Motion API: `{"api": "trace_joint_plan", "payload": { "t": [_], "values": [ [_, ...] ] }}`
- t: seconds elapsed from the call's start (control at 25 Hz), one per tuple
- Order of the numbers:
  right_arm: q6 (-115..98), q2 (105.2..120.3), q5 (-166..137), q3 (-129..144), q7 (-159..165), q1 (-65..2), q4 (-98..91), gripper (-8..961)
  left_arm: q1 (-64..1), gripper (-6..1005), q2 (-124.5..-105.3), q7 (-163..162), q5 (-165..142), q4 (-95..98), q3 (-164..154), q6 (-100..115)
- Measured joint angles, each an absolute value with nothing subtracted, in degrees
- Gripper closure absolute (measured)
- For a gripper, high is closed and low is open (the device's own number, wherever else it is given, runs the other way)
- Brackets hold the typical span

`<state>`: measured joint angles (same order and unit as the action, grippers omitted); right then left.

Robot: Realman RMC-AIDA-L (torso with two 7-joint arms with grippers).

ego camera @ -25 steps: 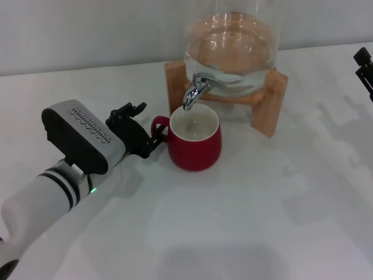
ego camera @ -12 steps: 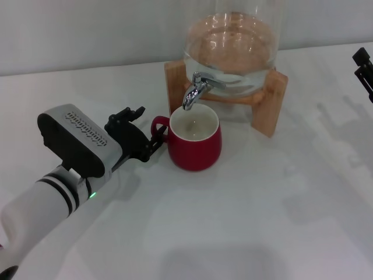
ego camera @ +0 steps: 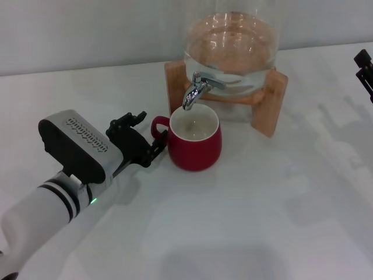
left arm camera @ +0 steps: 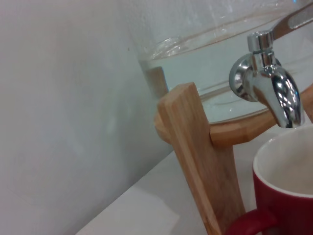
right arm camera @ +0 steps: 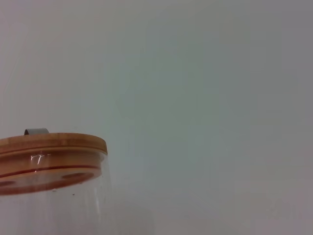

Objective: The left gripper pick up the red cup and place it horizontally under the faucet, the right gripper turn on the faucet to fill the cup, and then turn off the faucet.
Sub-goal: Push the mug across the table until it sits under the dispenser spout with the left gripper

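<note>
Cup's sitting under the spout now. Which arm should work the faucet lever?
Probably the right. The left gripper is low beside the cup handle, below the faucet. The right gripper is free at the table's far right edge, roughly at lever height, though it has farther to travel.

Upright red cup [ego camera: 194, 144] beneath chrome faucet [ego camera: 195, 91]

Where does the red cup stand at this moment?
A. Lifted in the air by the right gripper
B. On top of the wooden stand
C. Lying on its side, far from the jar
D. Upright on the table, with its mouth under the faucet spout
D. The red cup sits upright on the white table, and the faucet spout hangs over its open mouth.
</note>
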<state>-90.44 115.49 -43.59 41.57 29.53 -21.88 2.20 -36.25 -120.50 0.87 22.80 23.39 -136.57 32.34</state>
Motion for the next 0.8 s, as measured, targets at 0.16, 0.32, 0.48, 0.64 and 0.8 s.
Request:
{"api": "trace_joint_plan", "payload": {
  "t": [0.16, 0.32, 0.48, 0.64, 0.8],
  "values": [
    [-90.4, 115.49, -43.6, 41.6, 29.5, -21.9, 2.2, 231, -36.1, 399, -120.5, 1.0, 22.8, 23.4, -136.6, 32.3],
    [-90.4, 115.49, -43.6, 41.6, 29.5, -21.9, 2.2, 231, -35.4, 399, -120.49, 1.1, 22.7, 23.5, -136.6, 32.3],
    [-90.4, 115.49, -43.6, 41.6, 29.5, -21.9, 2.2, 231, -35.3, 399, -120.41, 1.1, 22.7, 23.5, -136.6, 32.3],
    [-90.4, 115.49, -43.6, 41.6, 29.5, -21.9, 2.2, 231, -35.0, 399, -120.4, 1.2, 22.7, 23.5, -136.6, 32.4],
    [-90.4, 115.49, -43.6, 41.7, 29.5, -21.9, 2.2, 231, -34.7, 398, -120.32, 1.2, 22.7, 23.3, -136.5, 32.3]
  ]
}}
